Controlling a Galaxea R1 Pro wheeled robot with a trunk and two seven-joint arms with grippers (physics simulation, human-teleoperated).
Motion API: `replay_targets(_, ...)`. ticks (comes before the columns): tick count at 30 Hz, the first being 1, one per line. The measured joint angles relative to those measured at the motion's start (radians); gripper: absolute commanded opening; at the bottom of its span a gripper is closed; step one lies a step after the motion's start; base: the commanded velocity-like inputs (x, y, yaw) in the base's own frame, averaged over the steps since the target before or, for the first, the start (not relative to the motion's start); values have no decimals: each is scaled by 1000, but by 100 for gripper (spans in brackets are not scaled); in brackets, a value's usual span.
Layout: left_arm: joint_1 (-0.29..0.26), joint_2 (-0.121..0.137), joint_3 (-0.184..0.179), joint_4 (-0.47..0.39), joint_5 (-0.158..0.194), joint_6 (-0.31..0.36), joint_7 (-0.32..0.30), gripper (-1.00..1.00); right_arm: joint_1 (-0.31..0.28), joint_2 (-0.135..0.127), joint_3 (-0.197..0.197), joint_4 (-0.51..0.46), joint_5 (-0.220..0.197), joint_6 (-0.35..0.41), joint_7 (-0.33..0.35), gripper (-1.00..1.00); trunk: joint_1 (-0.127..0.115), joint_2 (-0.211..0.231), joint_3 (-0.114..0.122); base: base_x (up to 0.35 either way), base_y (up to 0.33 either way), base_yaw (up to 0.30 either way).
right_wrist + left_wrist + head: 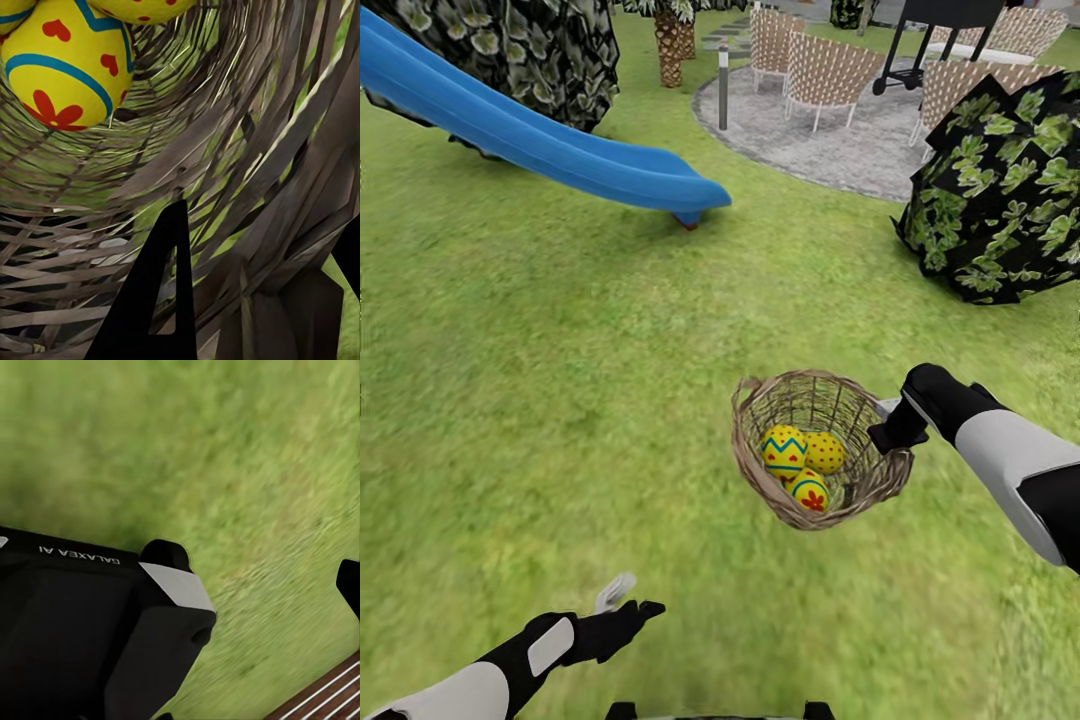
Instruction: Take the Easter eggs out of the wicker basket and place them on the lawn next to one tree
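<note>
We are gripping the wicker basket (pixel 815 450) by its rim with our right gripper (pixel 887 432), fingers pinching the weave; three Easter eggs (pixel 803 462) are sitting inside above the lawn (pixel 560 350). Our left gripper (pixel 628 598) is hanging open, holding nothing

Wicker basket (pixel 815 450): round, tan, open weave, tilted, above the lawn (pixel 560 380), rim clamped in the right hand (pixel 890 432). Three eggs (pixel 805 462) inside, clustered touching: yellow with blue zigzag bands and red spots. Grass is short, bright green.
</note>
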Motion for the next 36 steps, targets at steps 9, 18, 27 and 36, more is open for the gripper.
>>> replay_targets(9, 0, -1, 0, 0, 0, 0, 0, 100, 0, -6, 1, 0, 2, 0, 0, -100, 0, 0, 0, -341, 0, 0)
replay_targets(18, 0, -1, 0, 0, 0, 0, 0, 100, 0, -8, 0, 0, 1, -1, 0, -100, 0, 0, 0, -278, 64, 0)
replay_targets(27, 0, 0, 0, 1, 1, 0, 0, 100, 0, -13, 2, 0, 1, -1, 0, -100, 0, 0, 0, -273, 190, 0)
replay_targets(36, 0, 0, 0, 1, 1, 0, 0, 100, 0, -13, -1, 0, -5, 1, 1, -100, 0, 0, 0, -241, 212, 0)
